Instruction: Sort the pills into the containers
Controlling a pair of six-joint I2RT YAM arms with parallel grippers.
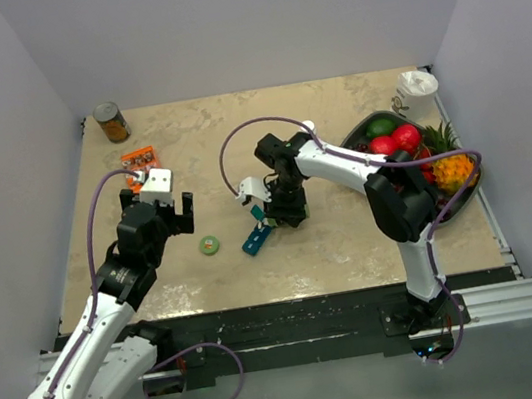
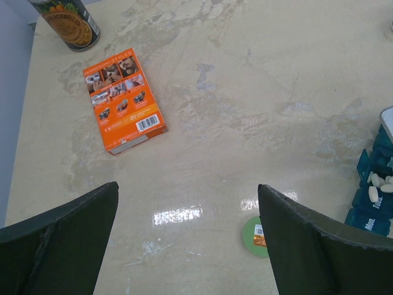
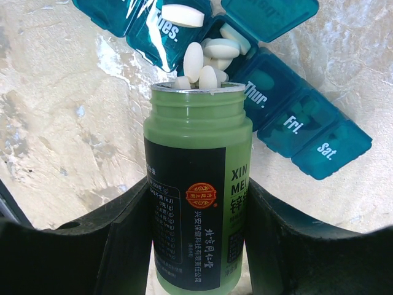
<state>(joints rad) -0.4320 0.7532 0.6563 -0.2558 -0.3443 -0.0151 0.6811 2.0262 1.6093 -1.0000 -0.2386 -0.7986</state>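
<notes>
My right gripper (image 3: 196,196) is shut on a green pill bottle (image 3: 196,153) with a black label. The bottle is uncapped and tipped mouth-first over the teal containers (image 3: 295,120). White oblong pills (image 3: 194,61) spill from its mouth into an open compartment beside the "Thur." lid. Another pill (image 3: 182,15) lies on the closed "Tues." lid. In the top view the right gripper (image 1: 278,213) hangs over the containers (image 1: 255,239) at the table's middle. My left gripper (image 2: 187,196) is open and holds nothing, above bare table left of the containers (image 2: 376,203).
The bottle's green cap (image 1: 209,245) lies between the two grippers. An orange box (image 1: 138,160) and a brown can (image 1: 112,123) sit at the back left. A grey fruit tray (image 1: 468,196) and a white cup (image 1: 418,92) stand at the right.
</notes>
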